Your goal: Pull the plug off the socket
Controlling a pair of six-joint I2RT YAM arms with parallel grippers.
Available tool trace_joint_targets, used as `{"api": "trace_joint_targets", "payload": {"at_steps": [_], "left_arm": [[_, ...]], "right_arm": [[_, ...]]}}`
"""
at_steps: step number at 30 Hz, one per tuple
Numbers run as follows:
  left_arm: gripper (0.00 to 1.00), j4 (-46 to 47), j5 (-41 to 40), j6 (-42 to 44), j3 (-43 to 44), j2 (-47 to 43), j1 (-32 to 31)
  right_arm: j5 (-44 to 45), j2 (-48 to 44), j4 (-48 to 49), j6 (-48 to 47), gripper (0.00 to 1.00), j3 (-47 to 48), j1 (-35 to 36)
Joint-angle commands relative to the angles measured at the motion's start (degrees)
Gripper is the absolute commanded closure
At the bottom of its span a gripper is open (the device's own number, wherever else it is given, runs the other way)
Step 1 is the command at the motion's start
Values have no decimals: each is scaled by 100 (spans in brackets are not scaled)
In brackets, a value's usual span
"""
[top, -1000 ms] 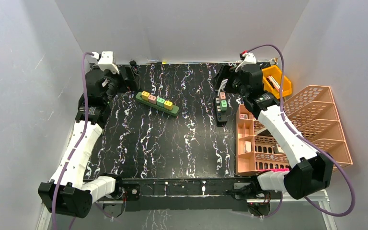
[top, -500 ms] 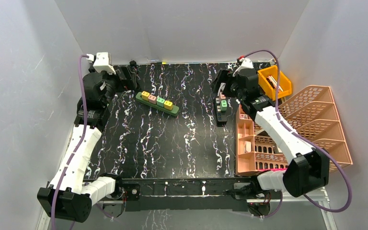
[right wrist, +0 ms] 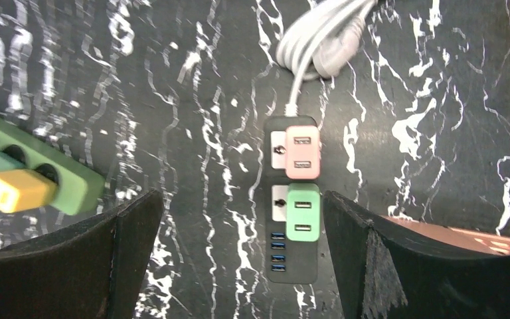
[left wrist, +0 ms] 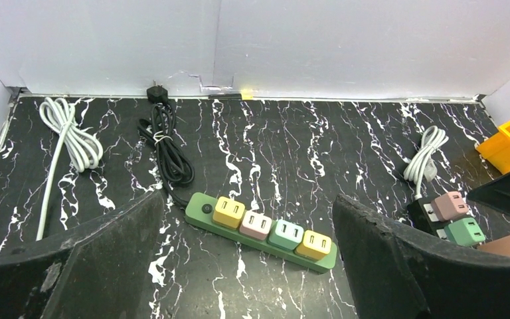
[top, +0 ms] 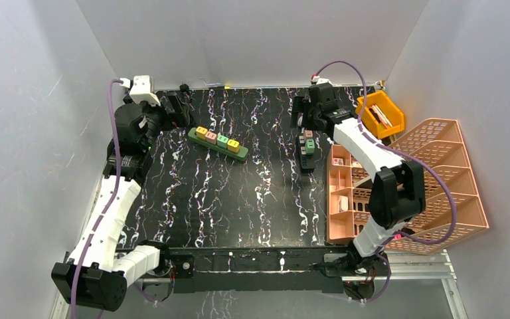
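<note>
Pink plug [right wrist: 302, 151] and green plug [right wrist: 303, 211], two total, are sitting in black strip [right wrist: 293, 266]. Green strip [left wrist: 202, 209] left of it is carrying four plugs [left wrist: 287, 234], getting cut off in right wrist view. Right pincer [right wrist: 239, 219] is hovering over black strip, jaws apart, empty. Left pincer [left wrist: 246, 212], farther left, also gaping. Orange tray [top: 345, 212] is crowding its right; open counter [top: 239, 199] left.

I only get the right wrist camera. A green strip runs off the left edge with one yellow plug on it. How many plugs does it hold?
Observer: Four plugs sit in a row on the green strip: yellow, pink, teal, yellow.
Operator: Where does its cord go?
Observer: The black cord lies bundled behind the strip, toward the back wall.
</note>
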Motion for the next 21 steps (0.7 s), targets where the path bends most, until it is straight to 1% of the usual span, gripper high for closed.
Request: {"api": "trace_joint_targets", "payload": {"at_steps": [1,9,12,14,15,16,18,20,21], "left_arm": [[2,123,158,-1,13,-111,-13],[2,639,502,446,-257,-256,-17],[1,899,1070,667,-363,-328,-15],[2,724,1550,694,-263,-254,-14],[2,497,1828,704,-166,-133,-17],[2,239,2272,860,-36,-54,-10],[2,-580,3575,1369,371,342,70],[2,-1707,4994,2061,934,755,131],[2,-2208,5340,2339,1199,953,139]], "right_arm": [[271,329,-462,-215,2,373,2],[688,911,-566,-308,2,410,7],[700,1134,-617,-317,2,442,3],[699,1271,-674,-277,2,466,-4],[694,1329,-708,-249,2,478,1],[680,1374,-720,-229,2,476,-5],[642,1441,-718,-173,2,463,-4],[636,1476,-728,-125,4,427,-5],[629,1482,-722,-105,7,397,-5]]}}
